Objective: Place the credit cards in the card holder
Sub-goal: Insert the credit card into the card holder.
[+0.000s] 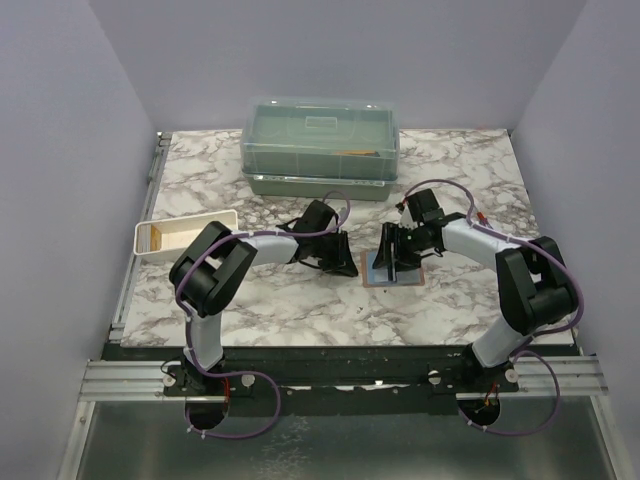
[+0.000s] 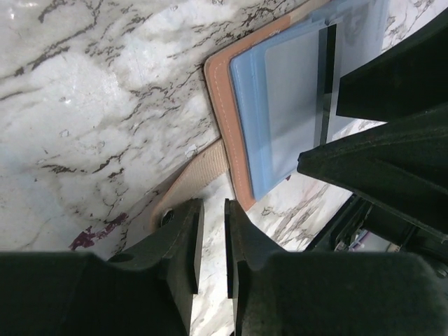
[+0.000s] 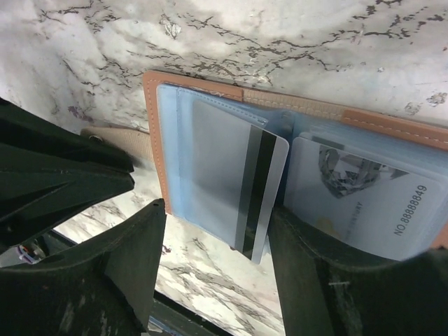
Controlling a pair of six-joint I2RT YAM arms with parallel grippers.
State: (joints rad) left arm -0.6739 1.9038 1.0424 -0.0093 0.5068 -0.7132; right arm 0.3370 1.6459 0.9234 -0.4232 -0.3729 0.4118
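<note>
Two credit cards (image 3: 364, 203) are seen at the card holder (image 3: 151, 119), which lies opened flat on the marble surface (image 2: 91, 105) near the centre of the top view. One, printed with a number, is seated in a pocket at the right of the right wrist view. The striped card (image 3: 241, 175) beside it is only partly tucked into a bluish pocket, its striped end jutting towards the numbered card.

The right end effector (image 3: 217, 234) is released, its fingers spread wide to either side of that jutting end. The left end effector (image 2: 212, 217) is nearly clenched, with only a thin slit and nothing seen in it. Its tips are set at the snap tab (image 2: 203, 168); whether the tab is pinned cannot be told.

If the striped card is pushed off-axis, it may be wedged against the pocket seam or bowed. If the tab is not truly held, the whole holder may be slid across the smooth marble instead. The pocket lip or the seated card could also be snagged by a descending finger.
</note>
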